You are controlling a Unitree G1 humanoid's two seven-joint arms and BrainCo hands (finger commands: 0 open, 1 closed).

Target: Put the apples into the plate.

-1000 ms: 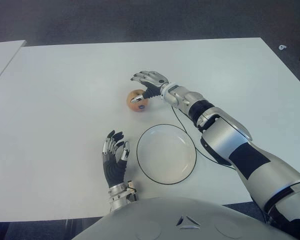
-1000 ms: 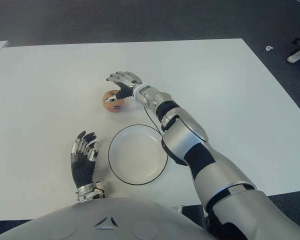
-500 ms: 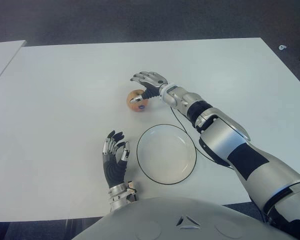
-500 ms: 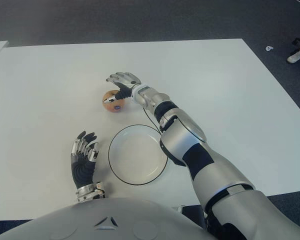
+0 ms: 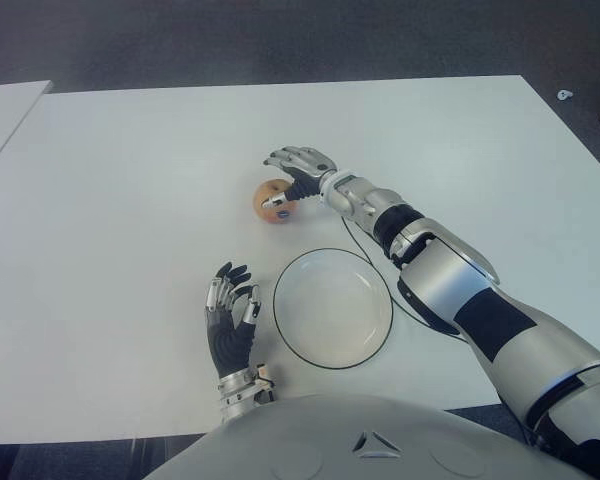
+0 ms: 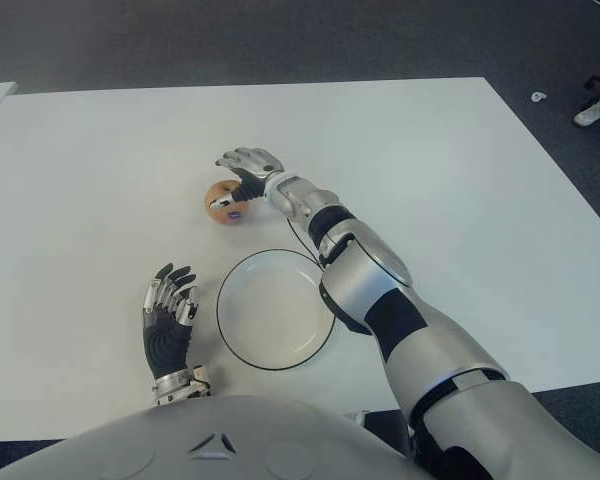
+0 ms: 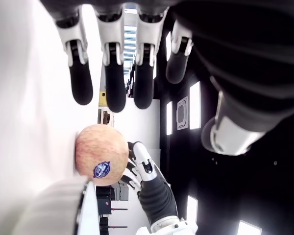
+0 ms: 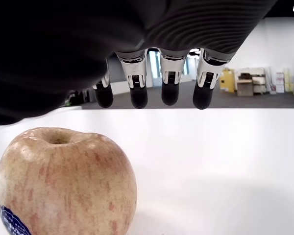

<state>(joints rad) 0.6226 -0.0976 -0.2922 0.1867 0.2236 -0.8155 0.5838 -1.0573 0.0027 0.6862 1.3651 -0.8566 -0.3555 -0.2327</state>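
One yellow-red apple [image 5: 271, 200] with a blue sticker stands on the white table [image 5: 130, 170], just beyond the white, black-rimmed plate [image 5: 283, 335]. My right hand [image 5: 288, 176] hovers over the apple's far right side, fingers spread, its thumb tip down against the apple's top. In the right wrist view the apple [image 8: 63, 181] sits below the outstretched fingers [image 8: 169, 85], which hold nothing. My left hand [image 5: 230, 318] shows open, palm sideways, left of the plate near the table's front edge. The plate holds nothing.
A black cable [image 5: 365, 255] runs along my right forearm past the plate's far right rim. A second white table [image 5: 5, 110] stands at the far left. Dark carpet [image 5: 280, 40] lies beyond the table's far edge.
My right hand has barely moved, thumb still at the apple's top. The apple, plate and left hand have stayed in place.
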